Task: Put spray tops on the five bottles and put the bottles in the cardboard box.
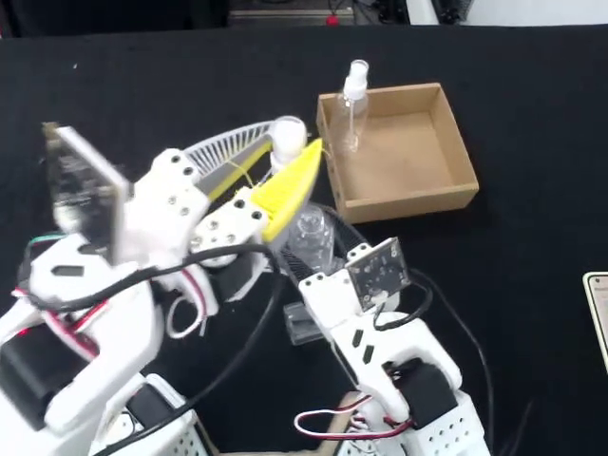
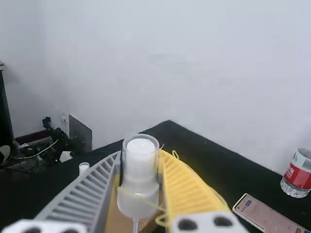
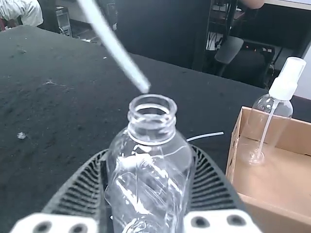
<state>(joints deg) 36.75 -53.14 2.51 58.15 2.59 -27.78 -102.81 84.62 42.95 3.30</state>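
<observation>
My left gripper [image 2: 140, 187], with one grey and one yellow finger, is shut on a white spray top [image 2: 140, 170], and in the high view that spray top [image 1: 288, 136] hangs just above and behind the open bottle. Its thin dip tube [image 3: 116, 48] slants down to the rim of the clear open bottle [image 3: 148, 165]. My right gripper [image 3: 148, 194] is shut on that bottle [image 1: 310, 237] and holds it upright. The cardboard box [image 1: 456, 152] stands behind, with one capped bottle [image 1: 353, 104] upright in its far-left corner.
A phone [image 2: 265, 216] and a plastic water bottle [image 2: 297, 174] lie on the black table far to the right. A loose thin tube [image 3: 206, 137] lies on the cloth by the box [image 3: 272, 179]. Cables run around both arm bases.
</observation>
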